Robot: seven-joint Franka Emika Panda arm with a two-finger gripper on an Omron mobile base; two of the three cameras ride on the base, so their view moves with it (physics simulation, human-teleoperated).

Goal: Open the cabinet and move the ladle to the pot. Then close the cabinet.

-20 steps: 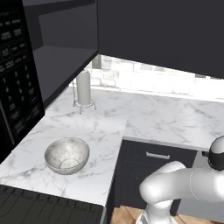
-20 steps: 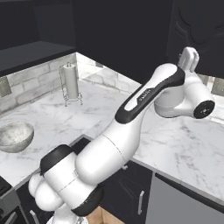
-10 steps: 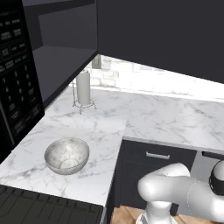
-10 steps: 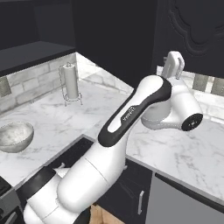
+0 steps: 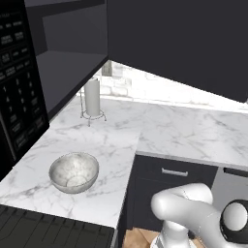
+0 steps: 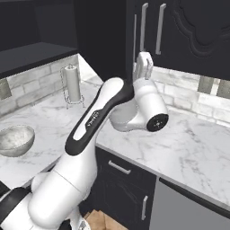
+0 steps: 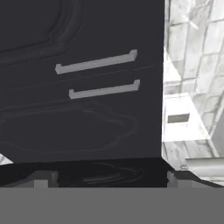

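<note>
The cabinet (image 6: 188, 36) was judged hinged, best taken by its silver bar handle (image 6: 160, 28), upper right. The gripper (image 6: 144, 64) was seen wide open, probably empty.

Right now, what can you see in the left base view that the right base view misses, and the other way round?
Left base view alone: the black microwave's keypad at the left edge and a dark ridged surface at the bottom left.

Right base view alone: the gripper, jaws open, raised below the cabinet, one of whose doors is open, close to its silver bar handles; also a grey panel below the counter.

Both: the marble counter, the speckled bowl, the paper towel holder, the lower drawer with its small handle, and the brick backsplash.
</note>
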